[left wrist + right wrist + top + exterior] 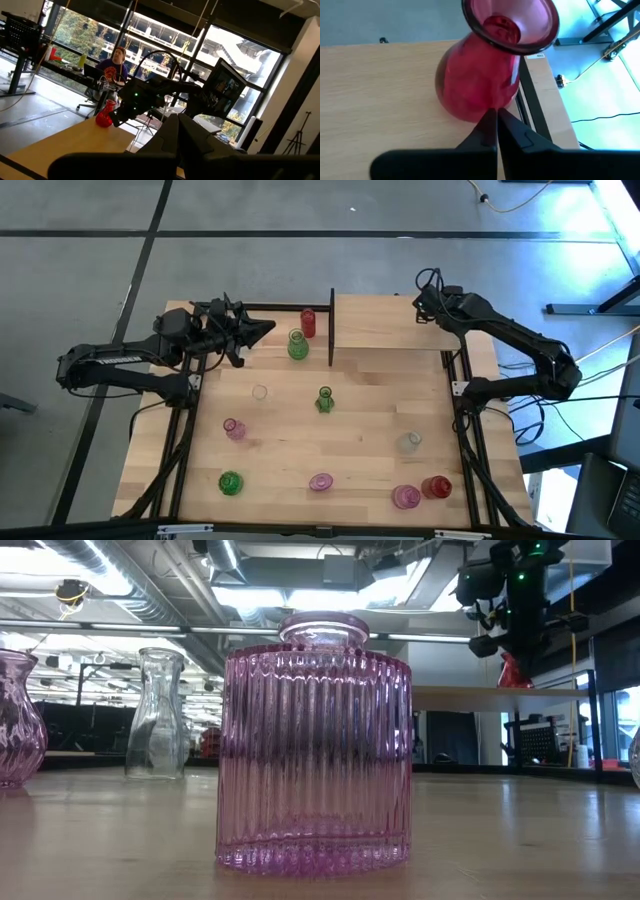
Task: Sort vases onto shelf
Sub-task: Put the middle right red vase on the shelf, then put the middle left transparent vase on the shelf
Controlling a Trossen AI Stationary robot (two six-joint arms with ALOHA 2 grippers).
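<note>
- Here we see the right gripper (pixel 496 112) with its fingers pressed flat together, holding nothing. It sits at the far right corner of the shelf (pixel 385 325), tips right at the belly of a red vase (pixel 480 85).
- From the wrist view we can't quite tell if the tips touch the glass or stop just short.
- That vase stands close to the shelf's framed outer edge, so we judge any forward push from closed fingers could tip it or slide it off the shelf.
- The left gripper (pixel 268 329) is also shut and empty. It hovers high over the table left of the shelf, pointing level toward the right arm, well above a green vase (pixel 297 346) that stands just beside another red vase (pixel 307 322).
- A nudge there could knock the two together.
- In front of the shelf, we count eight more vases waiting on the tabletop (pixel 370 410), so either gripper must open before it takes one.
</note>
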